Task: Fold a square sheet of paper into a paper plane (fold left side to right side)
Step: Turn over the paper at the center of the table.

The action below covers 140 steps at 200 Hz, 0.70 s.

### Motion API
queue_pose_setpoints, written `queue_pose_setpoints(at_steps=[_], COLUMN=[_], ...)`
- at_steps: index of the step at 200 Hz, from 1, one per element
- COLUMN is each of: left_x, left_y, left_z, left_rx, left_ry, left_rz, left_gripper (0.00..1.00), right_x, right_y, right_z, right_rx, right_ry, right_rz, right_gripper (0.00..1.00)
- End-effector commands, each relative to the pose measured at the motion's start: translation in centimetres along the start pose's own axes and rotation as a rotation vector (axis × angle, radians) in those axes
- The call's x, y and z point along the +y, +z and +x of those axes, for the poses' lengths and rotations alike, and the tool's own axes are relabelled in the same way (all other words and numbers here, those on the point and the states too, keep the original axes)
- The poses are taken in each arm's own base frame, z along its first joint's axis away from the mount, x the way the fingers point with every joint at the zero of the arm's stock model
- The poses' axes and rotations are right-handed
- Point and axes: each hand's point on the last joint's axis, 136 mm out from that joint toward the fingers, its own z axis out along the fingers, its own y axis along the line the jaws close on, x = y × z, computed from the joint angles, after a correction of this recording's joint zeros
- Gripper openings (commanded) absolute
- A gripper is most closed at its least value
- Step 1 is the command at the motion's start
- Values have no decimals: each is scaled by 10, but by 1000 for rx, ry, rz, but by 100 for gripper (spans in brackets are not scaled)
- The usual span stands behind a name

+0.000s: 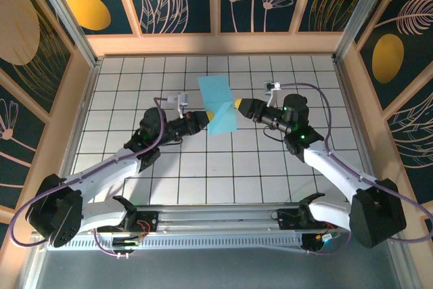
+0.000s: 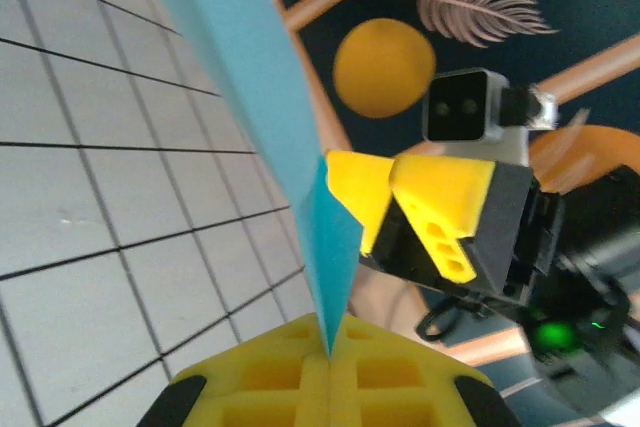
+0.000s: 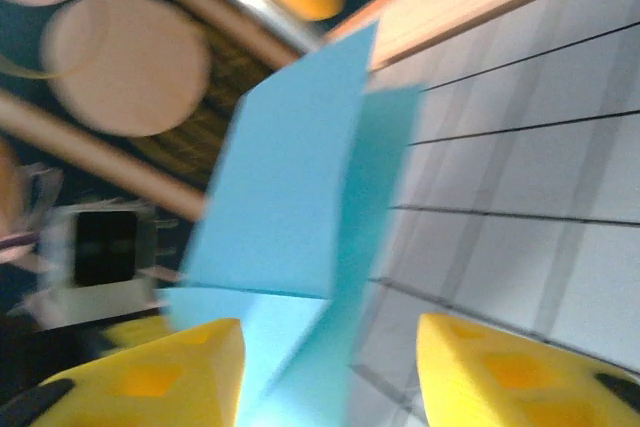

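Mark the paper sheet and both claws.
paper sheet (image 1: 218, 97): top view, its flat middle.
left claw (image 2: 328, 349): left wrist view, where its fingertips meet.
right claw (image 3: 330, 359): right wrist view, midway between its fingertips.

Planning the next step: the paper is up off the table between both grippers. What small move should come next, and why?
Probably draw the right gripper back off the paper: its jaws stand apart around it, while the left gripper is shut on it.

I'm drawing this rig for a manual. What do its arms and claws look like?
The left arm and right arm have white links, black joints and purple cables. The left claw and right claw have blocky yellow fingers on black bodies, each with a small white camera box.
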Motion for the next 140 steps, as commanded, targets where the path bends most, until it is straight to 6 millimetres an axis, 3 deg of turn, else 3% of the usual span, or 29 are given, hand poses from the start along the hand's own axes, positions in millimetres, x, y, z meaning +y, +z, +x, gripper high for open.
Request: queue_pose_setpoints(at_steps=[1, 26, 48, 95, 101, 140], left_x=[47, 62, 66, 76, 85, 108], left_y=[-12, -21, -25, -43, -42, -33], left_z=[28, 42, 48, 49, 54, 72], left_rx=[184, 293, 376, 469, 495, 496], left_ry=[95, 153, 230, 464, 494, 559], left_rz=[-319, -541, -758, -1289, -1363, -1567], left_gripper=[0, 0, 0, 0, 0, 0], right_x=[-79, -114, -133, -149, -150, -155], right_y=[-29, -55, -74, -92, -94, -101], right_z=[4, 4, 4, 7, 7, 12], right_rx=[6, -2, -37, -83, -87, -99], right_ry=[-106, -125, -117, -92, -90, -82], right_rz=[458, 675, 784, 820, 821, 815], right_gripper=[57, 64, 74, 85, 86, 91])
